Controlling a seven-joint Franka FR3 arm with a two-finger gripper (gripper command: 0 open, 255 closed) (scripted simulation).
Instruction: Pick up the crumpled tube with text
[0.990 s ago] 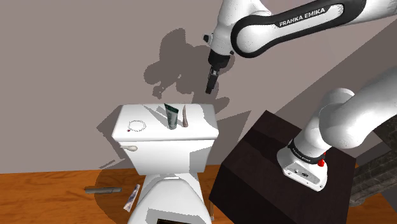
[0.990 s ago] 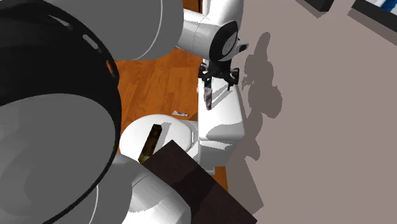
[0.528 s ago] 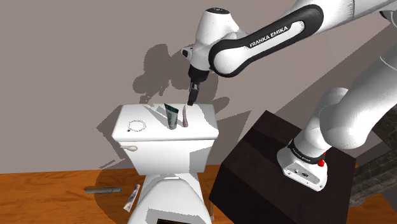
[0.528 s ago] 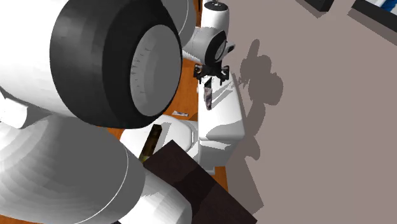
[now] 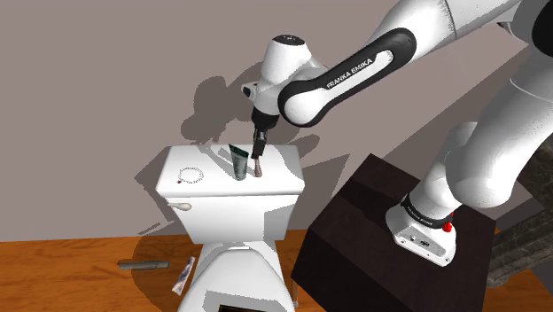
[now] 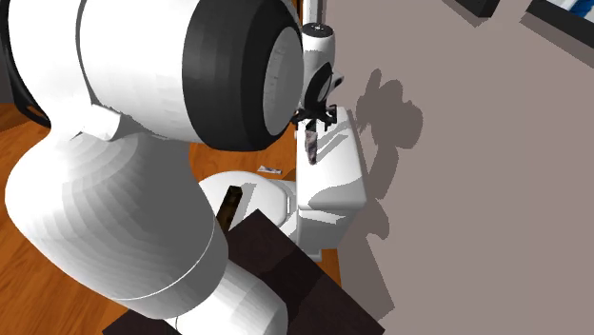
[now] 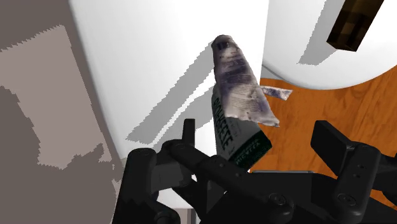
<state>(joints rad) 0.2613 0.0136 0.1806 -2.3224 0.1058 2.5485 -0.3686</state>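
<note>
One crumpled tube [image 7: 238, 83], likely soft and light, stands upper-centre; I'd pinch its flattened top. My gripper [image 5: 260, 146] gapes, empty.

Bright, even light; the arm [image 5: 354, 69] throws crisp grey shadows on the wall [image 5: 106, 80] and tank lid [image 5: 217, 184].

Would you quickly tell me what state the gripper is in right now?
Gripper: open, holding nothing; its fingers stand apart, with the crumpled tube ahead of the gap between them, not clasped.
</note>
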